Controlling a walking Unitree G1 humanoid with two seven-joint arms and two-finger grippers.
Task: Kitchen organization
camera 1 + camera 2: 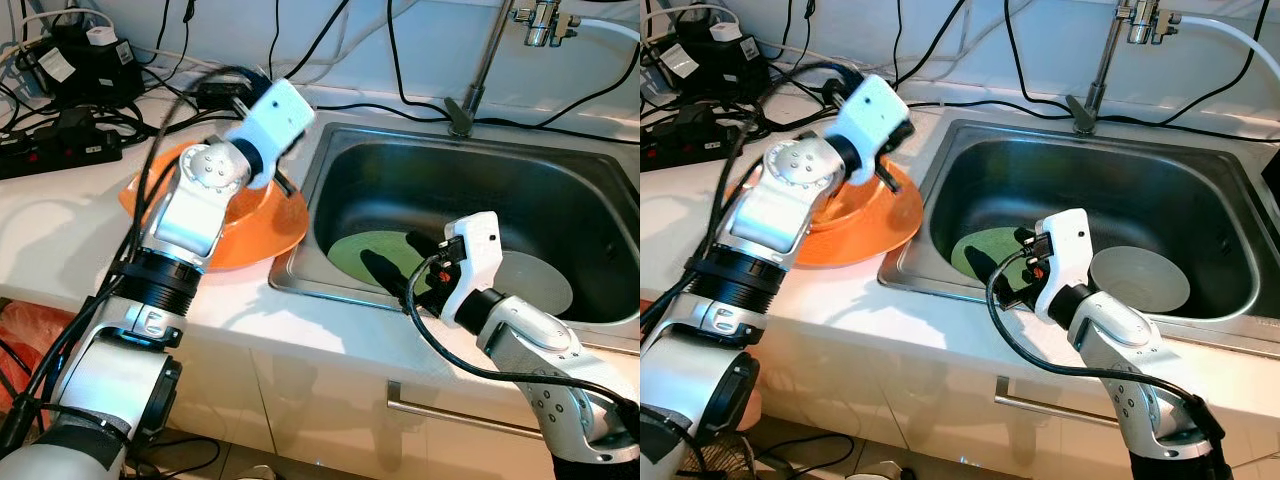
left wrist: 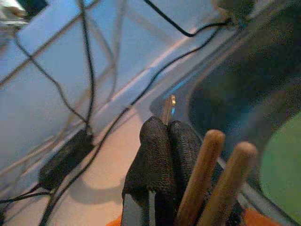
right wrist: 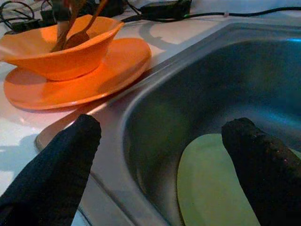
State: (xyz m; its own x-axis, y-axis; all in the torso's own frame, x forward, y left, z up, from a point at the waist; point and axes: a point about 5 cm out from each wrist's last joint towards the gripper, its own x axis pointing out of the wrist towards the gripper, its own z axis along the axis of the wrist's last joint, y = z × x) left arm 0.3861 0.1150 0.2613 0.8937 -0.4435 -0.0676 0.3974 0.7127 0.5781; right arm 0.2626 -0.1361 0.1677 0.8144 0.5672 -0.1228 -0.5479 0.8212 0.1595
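My left claw (image 2: pixel 160 155) has its two black fingers pressed together around a thin metal utensil handle (image 2: pixel 167 107) that pokes out between the tips; two round wooden handles (image 2: pixel 214 174) stand just beside the fingers in the left wrist view. From the head camera that claw (image 1: pixel 282 183) sits over the orange plastic bowl (image 3: pixel 59 49), at about 10 o'clock in my field. The bowl rests on a wide orange plate (image 3: pixel 108 70), with the utensils leaning inside it, and the plate lies on the white tabletop (image 1: pixel 60 230) with its rim touching the left edge of the sink.

My right claw (image 3: pixel 160 155) is spread wide and holds nothing, one finger (image 3: pixel 61 165) over the sink's near-left rim and the other finger (image 3: pixel 263 165) over the basin. In the head view it hangs just right of centre, at the front of the stainless steel sink (image 1: pixel 560 180).

A round light-green plate (image 1: pixel 365 255) lies flat on the sink floor right past the right claw, and a round grey plate (image 1: pixel 1140 280) lies beside it toward 3 o'clock. A metal tap (image 1: pixel 480 70) rises at 1 to 2 o'clock behind the basin. Black cables and a power strip (image 1: pixel 60 150) are piled on the tabletop at 10 to 11 o'clock, against the white wall.
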